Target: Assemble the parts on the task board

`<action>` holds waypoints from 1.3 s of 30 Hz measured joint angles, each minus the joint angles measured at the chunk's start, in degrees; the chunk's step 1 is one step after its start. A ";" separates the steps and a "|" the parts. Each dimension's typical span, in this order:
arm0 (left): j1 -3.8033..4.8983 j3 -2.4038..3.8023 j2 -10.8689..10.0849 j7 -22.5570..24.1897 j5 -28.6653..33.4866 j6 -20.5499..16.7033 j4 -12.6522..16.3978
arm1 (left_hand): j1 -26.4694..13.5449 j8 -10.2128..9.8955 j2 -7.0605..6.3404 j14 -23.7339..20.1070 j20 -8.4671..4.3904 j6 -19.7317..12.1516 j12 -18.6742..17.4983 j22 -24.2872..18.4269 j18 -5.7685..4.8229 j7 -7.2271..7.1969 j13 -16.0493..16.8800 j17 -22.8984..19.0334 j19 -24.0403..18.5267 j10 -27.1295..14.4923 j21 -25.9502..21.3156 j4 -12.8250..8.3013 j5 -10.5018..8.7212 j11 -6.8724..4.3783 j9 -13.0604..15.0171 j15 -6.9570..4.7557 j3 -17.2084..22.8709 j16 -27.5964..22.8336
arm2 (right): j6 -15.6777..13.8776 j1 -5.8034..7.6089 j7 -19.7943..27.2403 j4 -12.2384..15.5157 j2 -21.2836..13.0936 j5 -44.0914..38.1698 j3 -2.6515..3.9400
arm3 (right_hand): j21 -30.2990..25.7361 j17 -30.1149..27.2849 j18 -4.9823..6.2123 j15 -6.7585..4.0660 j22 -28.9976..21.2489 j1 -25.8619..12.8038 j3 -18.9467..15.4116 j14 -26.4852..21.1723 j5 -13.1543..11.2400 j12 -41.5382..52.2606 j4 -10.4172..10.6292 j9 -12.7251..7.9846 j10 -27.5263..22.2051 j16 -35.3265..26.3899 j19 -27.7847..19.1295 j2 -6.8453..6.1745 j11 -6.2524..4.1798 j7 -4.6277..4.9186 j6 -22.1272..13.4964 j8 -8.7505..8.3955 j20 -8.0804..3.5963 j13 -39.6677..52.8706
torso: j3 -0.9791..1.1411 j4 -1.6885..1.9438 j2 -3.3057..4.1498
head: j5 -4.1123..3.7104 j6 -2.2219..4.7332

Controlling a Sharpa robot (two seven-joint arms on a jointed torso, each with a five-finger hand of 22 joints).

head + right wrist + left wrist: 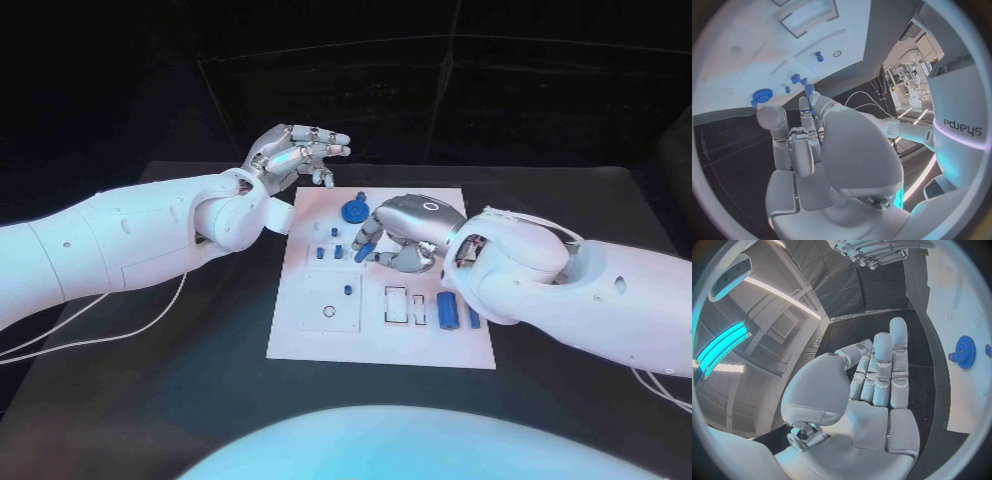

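The right silver many-fingered hand (405, 232) is raised over the middle of the flat white rectangular task board (325, 340), fingers curled down around a short blue cylindrical peg (366, 248). It appears pinched at the fingertips, though contact is partly hidden, so the hold is probable rather than confirmed. The left silver many-fingered hand (293, 153) is raised off the board's far left corner, fingers loosely curled and apart, holding nothing. For the seating step, the peg should be kept upright, lined up squarely over its hole and pressed straight down without twisting; the free hand could steady the board edge against sliding. The board looks like smooth rigid plastic with shallow rectangular recesses and round holes. A round blue toothed gear (356, 209) lies near the far edge, just beyond the right hand. Small blue studs (336, 232) stand beside the fingers; two long blue bars (449, 310) lie near the right edge.
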 measured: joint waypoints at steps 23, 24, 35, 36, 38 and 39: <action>0.03 0.01 0.68 0.00 0.00 0.05 -0.29 | 0.00 0.23 0.00 0.00 0.19 0.00 0.23 0.01 0.00 0.00 0.00 -0.05 -0.19 -0.41 0.00 0.00 0.00 0.00 0.00 0.00 0.00 0.00 | 6.41 -3.99 3.49 -5.72 8.62 -2.52 -1.29 | 0.00 -0.01 0.00 0.00 -0.10 -2.10 0.91 0.00 1.00 -0.29 -0.45 -0.02 0.21 0.00 0.00 -0.46 0.20 0.18 0.17 -0.37 0.00 0.00 | 0.02 -0.01 -0.03 | 1.82 -0.79; 0.03 0.01 0.68 0.00 0.00 0.05 -0.30 | 0.00 0.23 0.00 0.00 0.19 0.00 0.23 0.01 0.00 0.00 0.00 -0.05 -0.19 -0.41 0.00 0.00 0.00 0.00 0.00 0.00 0.00 0.00 | 6.67 -4.03 3.50 -5.77 8.69 -2.61 -1.30 | 0.00 -0.01 0.00 0.00 -0.10 -2.10 0.91 0.00 1.09 -0.47 -0.46 -0.02 0.20 0.00 0.00 -0.46 0.20 0.18 0.17 -0.37 0.00 0.00 | 0.03 -0.01 -0.03 | 1.87 -0.80; 0.04 0.01 0.77 -0.02 0.00 0.10 -0.42 | 0.00 0.23 0.00 0.00 0.19 0.00 0.23 0.01 0.00 0.00 0.00 -0.05 -0.19 -0.41 -0.21 0.00 0.00 0.00 0.00 0.00 0.00 0.00 | 9.69 -4.22 3.09 -6.15 9.08 -3.30 -1.37 | 0.00 -0.01 0.00 0.01 -0.19 -2.40 0.91 0.00 1.20 -0.47 -0.46 -0.02 0.20 0.00 0.00 -0.76 0.21 0.18 0.16 -0.37 0.00 0.00 | 0.04 -0.07 -0.04 | 1.87 -0.82; 0.04 0.01 0.78 -0.02 0.00 0.10 -0.43 | 0.00 0.23 0.00 0.00 0.19 0.00 0.23 0.01 0.00 0.00 0.00 -0.05 -0.19 -0.41 -0.21 0.00 0.00 0.00 0.00 0.00 0.00 0.00 | 9.82 -4.24 3.05 -6.15 9.13 -3.32 -1.37 | 0.00 -0.01 0.00 0.01 -0.19 -2.40 0.91 0.00 1.20 -0.47 -0.46 -0.03 0.20 0.00 -0.01 -0.76 0.21 0.18 0.16 -0.37 0.00 0.00 | 0.04 -0.07 -0.04 | 1.87 -0.86; 0.04 0.01 0.80 -0.02 0.00 0.11 -0.45 | 0.00 0.22 0.00 0.00 0.19 0.00 0.22 0.01 0.00 0.00 0.00 -0.04 -0.19 -0.41 -0.21 0.00 0.00 0.00 0.00 0.00 0.00 0.00 | 10.07 -4.26 2.93 -6.15 9.23 -3.39 -1.38 | 0.00 -0.01 -0.01 0.01 -0.19 -2.40 0.91 0.00 1.20 -0.47 -0.46 -0.03 0.20 0.00 0.00 -0.76 0.21 0.18 0.16 -0.37 0.00 0.00 | 0.04 -0.07 -0.04 | 1.86 -0.88; 0.04 0.01 0.81 -0.02 0.00 0.12 -0.47 | 0.00 0.22 0.00 0.00 0.19 0.00 0.22 0.01 0.00 0.00 0.00 -0.04 -0.19 -0.41 -0.21 0.00 0.00 0.00 0.00 0.00 0.00 0.00 | 10.18 -4.28 2.85 -6.17 9.31 -3.49 -1.38 | 0.00 -0.01 0.00 0.01 -0.19 -2.40 0.91 0.00 1.20 -0.47 -0.46 -0.03 0.20 0.00 -0.01 -0.76 0.21 0.18 0.16 -0.37 0.00 0.00 | 0.04 -0.07 -0.04 | 1.85 -0.90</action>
